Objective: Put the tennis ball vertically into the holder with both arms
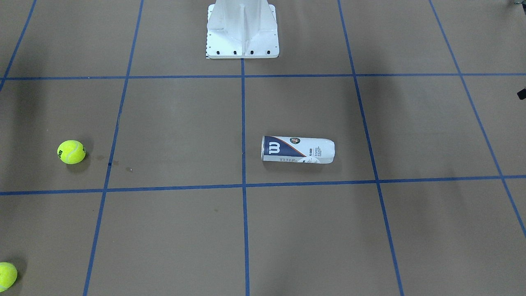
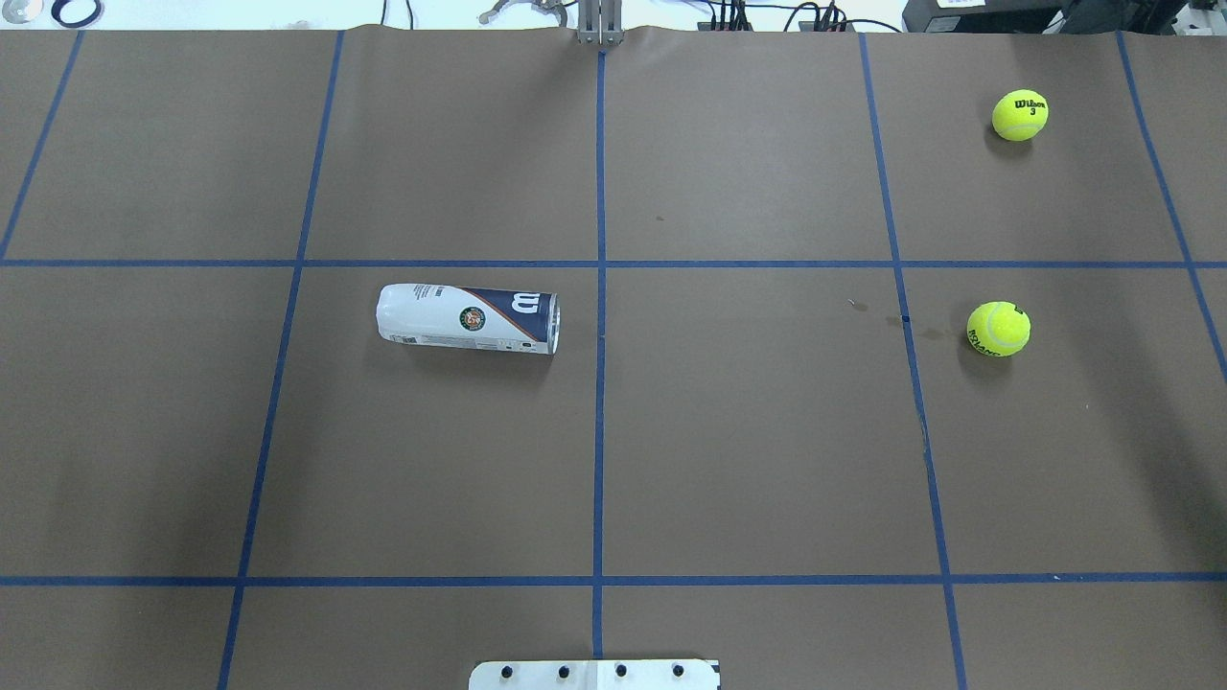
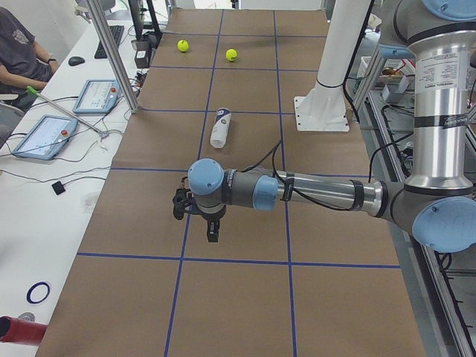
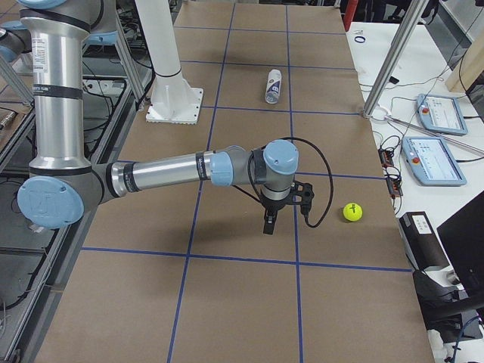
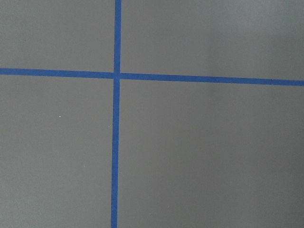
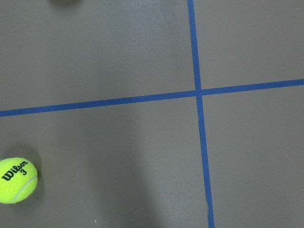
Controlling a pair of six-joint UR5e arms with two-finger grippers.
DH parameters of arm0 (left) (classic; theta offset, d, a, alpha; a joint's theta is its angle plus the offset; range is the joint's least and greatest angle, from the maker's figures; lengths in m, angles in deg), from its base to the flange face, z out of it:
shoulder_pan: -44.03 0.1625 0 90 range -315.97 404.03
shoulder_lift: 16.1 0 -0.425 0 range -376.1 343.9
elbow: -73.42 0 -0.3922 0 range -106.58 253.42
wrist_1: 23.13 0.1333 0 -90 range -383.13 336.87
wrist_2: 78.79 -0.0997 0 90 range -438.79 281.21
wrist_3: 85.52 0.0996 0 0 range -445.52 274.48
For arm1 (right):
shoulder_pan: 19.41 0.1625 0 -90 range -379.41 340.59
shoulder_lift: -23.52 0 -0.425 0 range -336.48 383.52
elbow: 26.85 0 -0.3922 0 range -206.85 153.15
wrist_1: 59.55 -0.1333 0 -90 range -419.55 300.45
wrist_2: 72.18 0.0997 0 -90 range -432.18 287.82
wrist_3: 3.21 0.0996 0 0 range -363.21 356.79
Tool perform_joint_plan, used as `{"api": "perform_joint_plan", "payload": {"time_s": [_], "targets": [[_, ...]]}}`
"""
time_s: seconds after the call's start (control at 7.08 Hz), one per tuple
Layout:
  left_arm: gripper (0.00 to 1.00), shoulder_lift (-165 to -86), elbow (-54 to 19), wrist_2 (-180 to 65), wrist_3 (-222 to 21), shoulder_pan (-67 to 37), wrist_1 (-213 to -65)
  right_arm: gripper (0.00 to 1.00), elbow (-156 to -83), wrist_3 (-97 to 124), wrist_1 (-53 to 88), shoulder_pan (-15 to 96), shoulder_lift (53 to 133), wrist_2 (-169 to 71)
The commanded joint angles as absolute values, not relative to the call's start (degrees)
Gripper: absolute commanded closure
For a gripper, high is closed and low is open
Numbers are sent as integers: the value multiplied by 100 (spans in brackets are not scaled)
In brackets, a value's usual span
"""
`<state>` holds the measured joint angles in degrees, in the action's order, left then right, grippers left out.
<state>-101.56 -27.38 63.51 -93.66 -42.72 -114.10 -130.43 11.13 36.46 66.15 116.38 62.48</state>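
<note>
Holder (image 2: 467,318) is lying on its side on the table (image 2: 748,431), on my left half, just beside the centre tape line. The rimmed end with the W faces centre and I read that as the mouth. The rounded end points outward.

Handling guess: the can is light, thin-walled and slick. It'll roll if nudged and buckle if squeezed hard. I'd take it across the diameter near the base or rim, where it's stiffer, with light force, then stand it upright.

Two balls sit on my right, well apart from the can: Wilson 3 ball (image 2: 1020,115) at the far side, second ball (image 2: 998,328) closer in. Both are felt-covered, so light, grippy and springy. I'd pinch across the middle, and firm is fine.

Left gripper (image 3: 213,232) and right gripper (image 4: 268,224) both hang above bare paper, fingers down, touching nothing. They only show in the side views, and the jaws stand wide open.

View differences:
- Overhead and front show the can and balls but no arms.
- Side views show the arms.
- Left wrist sees only a tape cross (image 5: 117,75).
- Right wrist catches the Wilson 3 ball low-left, printing legible.
</note>
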Motion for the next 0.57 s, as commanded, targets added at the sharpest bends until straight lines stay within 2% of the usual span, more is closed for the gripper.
{"api": "perform_joint_plan", "payload": {"time_s": [0.0, 0.42], "targets": [[0, -10205, -2748, 6324, -9343, -4263, -11410, 0, -13012, 1111, 3643, 6620, 11695, 6247], [0, -10118, -2933, 6324, -9369, -4272, -11874, 0, -12942, 1120, 3625, 6611, 11642, 6256]]}}
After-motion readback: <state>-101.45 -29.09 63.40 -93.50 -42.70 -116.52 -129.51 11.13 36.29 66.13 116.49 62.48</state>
